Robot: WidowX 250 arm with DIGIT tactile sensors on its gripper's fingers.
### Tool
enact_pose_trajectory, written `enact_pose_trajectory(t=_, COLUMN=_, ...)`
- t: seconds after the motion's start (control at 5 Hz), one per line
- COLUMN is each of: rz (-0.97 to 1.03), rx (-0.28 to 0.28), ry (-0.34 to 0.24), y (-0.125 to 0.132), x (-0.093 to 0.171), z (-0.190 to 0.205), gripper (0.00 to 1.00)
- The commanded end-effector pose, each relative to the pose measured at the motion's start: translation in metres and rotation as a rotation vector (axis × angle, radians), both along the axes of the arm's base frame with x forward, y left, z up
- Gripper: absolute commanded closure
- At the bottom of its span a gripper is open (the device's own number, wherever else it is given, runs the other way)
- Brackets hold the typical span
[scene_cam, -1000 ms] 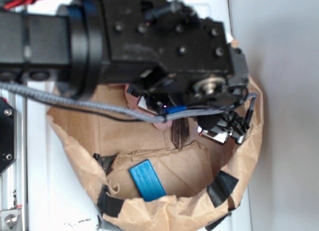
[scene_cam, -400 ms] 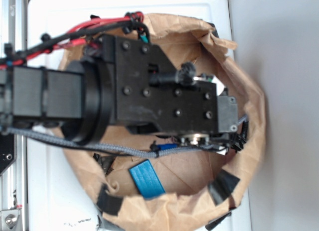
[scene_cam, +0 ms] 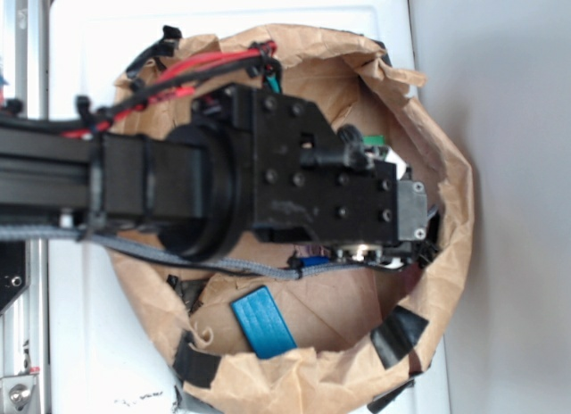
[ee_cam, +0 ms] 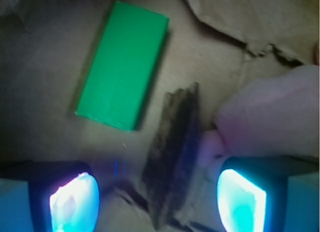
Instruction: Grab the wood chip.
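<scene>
Dark, grainy wood chip lies between spread gripper fingers.

A: Colours? The wood chip reads dark brown, streaked and grainy, against dull tan cardboard.
B: And a bright green block, flat and plain. The end effector pads glow cyan-white.
A: From outside: crumpled brown paper bag, black tape patches, a ribbed blue block, black arm, red wires.
</scene>
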State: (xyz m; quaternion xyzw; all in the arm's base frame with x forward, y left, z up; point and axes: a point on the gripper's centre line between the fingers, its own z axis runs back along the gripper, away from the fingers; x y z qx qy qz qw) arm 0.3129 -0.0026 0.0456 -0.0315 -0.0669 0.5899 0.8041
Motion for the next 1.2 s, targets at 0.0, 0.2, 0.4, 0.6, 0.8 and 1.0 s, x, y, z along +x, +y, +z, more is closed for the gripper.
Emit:
enact_pose_trajectory(t=0.0, rz=0.010, rx=0.034, ry=-0.020, y=-0.007, x=0.020, z=-0.013, gripper=0.01)
enact_pose_trajectory(t=0.2, rz=0.005, rx=0.026, ry=-0.049, y=-0.007, x=0.016, z=-0.012, gripper=1.00)
enact_pose_trajectory(t=0.4, rz=-0.014, rx=-0.012, ry=-0.080, y=-0.007, x=0.013, z=-0.003, gripper=1.00)
enact_pose_trajectory(t=0.6, rz=-0.022, rx=-0.041, ry=-0.092, y=-0.005, x=0.009, z=0.004, gripper=1.00)
enact_pose_trajectory(t=0.8, rz=-0.052, rx=-0.064, ry=-0.098, y=-0.001, x=0.002, z=0.010, gripper=1.00)
enact_pose_trajectory(t=1.0, rz=-0.105, rx=-0.128, ry=-0.058, y=0.003, x=-0.011, z=0.041, gripper=1.00)
